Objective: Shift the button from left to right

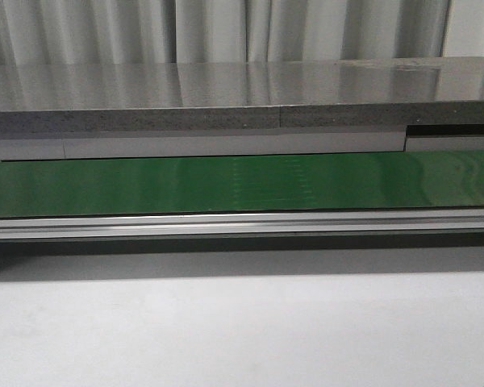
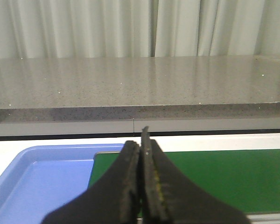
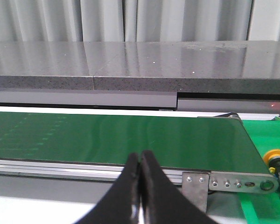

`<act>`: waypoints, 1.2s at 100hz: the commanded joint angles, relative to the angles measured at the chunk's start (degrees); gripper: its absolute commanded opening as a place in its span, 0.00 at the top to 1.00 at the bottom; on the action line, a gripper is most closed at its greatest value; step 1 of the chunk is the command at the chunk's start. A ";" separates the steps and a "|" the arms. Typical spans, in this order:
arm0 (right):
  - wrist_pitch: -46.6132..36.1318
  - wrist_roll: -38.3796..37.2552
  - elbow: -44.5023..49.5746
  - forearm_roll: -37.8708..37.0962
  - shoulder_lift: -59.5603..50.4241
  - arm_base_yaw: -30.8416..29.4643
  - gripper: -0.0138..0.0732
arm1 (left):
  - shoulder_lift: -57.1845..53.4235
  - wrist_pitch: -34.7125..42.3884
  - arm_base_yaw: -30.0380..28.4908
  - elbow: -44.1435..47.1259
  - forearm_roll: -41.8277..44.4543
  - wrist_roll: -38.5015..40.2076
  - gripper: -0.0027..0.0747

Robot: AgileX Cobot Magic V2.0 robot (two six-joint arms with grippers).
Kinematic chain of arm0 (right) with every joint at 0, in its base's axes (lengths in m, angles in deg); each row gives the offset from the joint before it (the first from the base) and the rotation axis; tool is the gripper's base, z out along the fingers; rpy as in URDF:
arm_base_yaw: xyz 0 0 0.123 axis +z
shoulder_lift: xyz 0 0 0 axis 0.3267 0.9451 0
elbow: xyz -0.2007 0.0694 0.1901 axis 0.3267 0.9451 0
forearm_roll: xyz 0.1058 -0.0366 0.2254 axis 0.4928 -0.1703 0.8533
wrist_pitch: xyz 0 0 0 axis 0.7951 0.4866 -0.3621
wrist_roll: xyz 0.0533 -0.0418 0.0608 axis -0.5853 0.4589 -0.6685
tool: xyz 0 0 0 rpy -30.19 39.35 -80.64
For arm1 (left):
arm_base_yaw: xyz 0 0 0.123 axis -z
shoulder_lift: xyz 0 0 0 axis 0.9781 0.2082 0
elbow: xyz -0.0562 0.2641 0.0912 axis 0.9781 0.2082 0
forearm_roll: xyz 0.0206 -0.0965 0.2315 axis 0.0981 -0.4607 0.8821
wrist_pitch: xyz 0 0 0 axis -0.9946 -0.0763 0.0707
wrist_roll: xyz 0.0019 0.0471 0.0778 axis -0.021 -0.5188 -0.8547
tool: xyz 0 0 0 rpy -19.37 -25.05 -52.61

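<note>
At lower left of the left wrist view lies a blue tray (image 2: 32,186), its visible part bare. The left claw (image 2: 141,154) is pressed shut on nothing. No button is visible on the green belt (image 1: 226,184), so its place, heading and long axis can't be told. The right claw (image 3: 140,163) is likewise closed, empty. This fits before pickup or after delivery.

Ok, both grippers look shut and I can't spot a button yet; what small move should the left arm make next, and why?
Probably open the left gripper and tip it down over the blue tray. Its jaws are pressed shut, so it cannot pick anything up. The tray sits at the left end of the green belt, and no button is visible in the part shown. The right gripper is shut too, above the belt's right end.
</note>
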 commanded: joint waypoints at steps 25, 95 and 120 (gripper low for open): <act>-4.93 -0.01 -0.93 -0.35 -0.83 -0.28 0.92 | -8.39 5.25 0.43 8.48 0.84 1.93 0.99; -4.93 -0.01 -0.93 -0.35 -0.83 -0.28 0.92 | -13.87 8.46 0.32 15.76 -0.96 2.02 0.99; -4.93 -0.01 -0.93 -0.35 -0.83 -0.28 0.92 | -13.87 8.46 0.32 15.76 -0.96 2.02 0.99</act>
